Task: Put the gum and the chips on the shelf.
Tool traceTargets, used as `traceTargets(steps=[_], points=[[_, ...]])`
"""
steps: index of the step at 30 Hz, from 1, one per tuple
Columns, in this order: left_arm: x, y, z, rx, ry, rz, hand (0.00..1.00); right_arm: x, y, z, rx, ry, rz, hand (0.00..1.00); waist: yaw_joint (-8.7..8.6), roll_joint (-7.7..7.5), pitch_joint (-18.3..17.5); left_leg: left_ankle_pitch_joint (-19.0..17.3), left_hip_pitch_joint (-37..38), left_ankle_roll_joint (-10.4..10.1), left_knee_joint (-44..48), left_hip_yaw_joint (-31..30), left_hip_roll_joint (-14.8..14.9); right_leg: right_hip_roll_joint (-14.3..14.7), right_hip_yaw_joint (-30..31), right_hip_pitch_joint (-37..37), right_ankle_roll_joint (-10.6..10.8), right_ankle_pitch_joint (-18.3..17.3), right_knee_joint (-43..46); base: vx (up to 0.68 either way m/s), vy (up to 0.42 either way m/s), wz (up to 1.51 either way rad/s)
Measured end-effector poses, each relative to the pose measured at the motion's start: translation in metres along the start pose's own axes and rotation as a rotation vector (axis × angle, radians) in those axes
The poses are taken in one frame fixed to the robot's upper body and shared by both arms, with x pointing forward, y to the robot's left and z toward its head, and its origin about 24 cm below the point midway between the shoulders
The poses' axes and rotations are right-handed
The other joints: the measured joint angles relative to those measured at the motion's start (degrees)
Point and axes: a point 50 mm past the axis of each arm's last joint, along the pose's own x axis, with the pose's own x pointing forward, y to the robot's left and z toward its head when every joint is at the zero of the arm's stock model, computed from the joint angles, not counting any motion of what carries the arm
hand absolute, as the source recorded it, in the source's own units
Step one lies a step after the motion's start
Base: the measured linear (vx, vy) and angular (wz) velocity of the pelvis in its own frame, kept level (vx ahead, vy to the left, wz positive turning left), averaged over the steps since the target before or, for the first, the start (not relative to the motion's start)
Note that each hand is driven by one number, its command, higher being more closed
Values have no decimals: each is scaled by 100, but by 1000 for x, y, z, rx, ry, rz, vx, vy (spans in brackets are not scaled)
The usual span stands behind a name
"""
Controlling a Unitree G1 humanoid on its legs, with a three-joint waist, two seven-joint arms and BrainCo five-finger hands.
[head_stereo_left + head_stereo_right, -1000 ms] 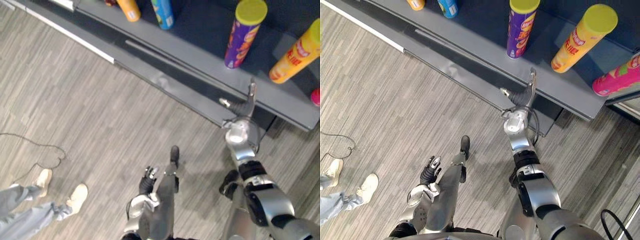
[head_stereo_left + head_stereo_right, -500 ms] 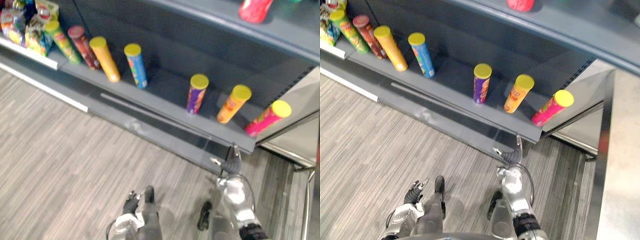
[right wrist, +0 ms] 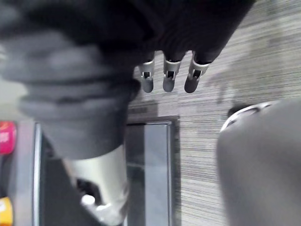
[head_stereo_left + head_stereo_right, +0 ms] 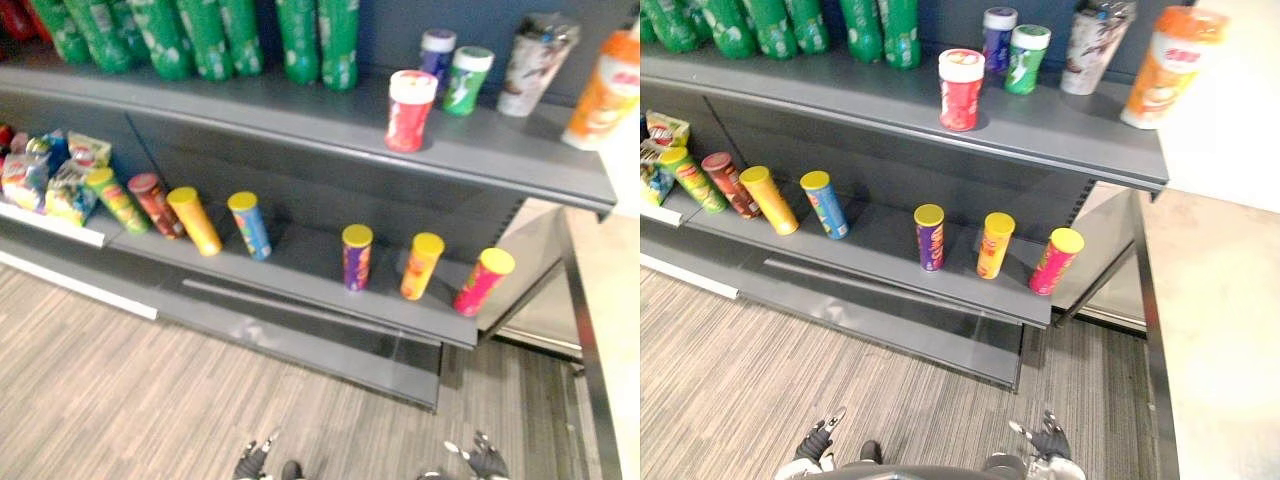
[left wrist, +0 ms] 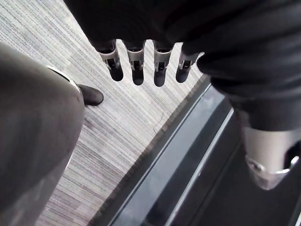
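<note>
Left hand (image 4: 255,463) low over the floor (image 4: 150,400), fingers (image 5: 137,70) straight and apart, empty, right hand (image 4: 486,459) the same, both well short of the shelving, chip cans (image 4: 356,256) upright in a row on lower shelf (image 4: 300,285), gum tubs (image 4: 411,110) on upper shelf (image 4: 250,105), green bottles (image 4: 200,35) further left on it.

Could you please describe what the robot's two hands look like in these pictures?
The left hand and the right hand look alike. Each has a row of slim silver fingers with small dark recesses and rounded dark tips, and a thicker silver thumb set apart from them. A dark ribbed cover runs over the back of the hand and the wrist.
</note>
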Motion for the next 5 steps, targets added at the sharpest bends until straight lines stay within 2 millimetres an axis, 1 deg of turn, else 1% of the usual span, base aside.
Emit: traceTargets(steps=[1, 2, 3, 4, 5], points=[[-1, 0, -2, 6, 6, -13, 0, -5, -15, -23, 103, 115, -64, 0, 7, 55, -36, -17, 98, 5, -4, -7, 0, 1, -14, 121, 3, 1, -32, 0, 0, 0], [-1, 1, -4, 9, 10, -15, 0, -7, -20, -30, 143, 151, -87, 0, 1, 49, -50, -22, 138, 4, -10, -12, -1, 0, -21, 168, 6, 3, -53, 0, 0, 0], [-1, 0, -4, 29, 11, -26, 0, -11, -26, -42, 200, 199, -124, 0, -6, 74, -55, -35, 196, 2, -33, -14, -2, 3, -30, 228, 14, 6, -92, -40, 11, -1], [-2, 0, -5, 41, 17, -38, 0, -16, -31, -51, 224, 235, -151, 0, -14, 147, -70, -38, 212, -6, -82, -22, -7, 2, -35, 228, 25, 11, -92, -60, 10, 0], [-2, -1, -6, 53, 19, -42, 0, -18, -32, -55, 229, 251, -161, 0, -14, 140, -78, -34, 210, 1, -93, -33, -9, 0, -39, 226, 25, 10, -95, -50, 8, 2]])
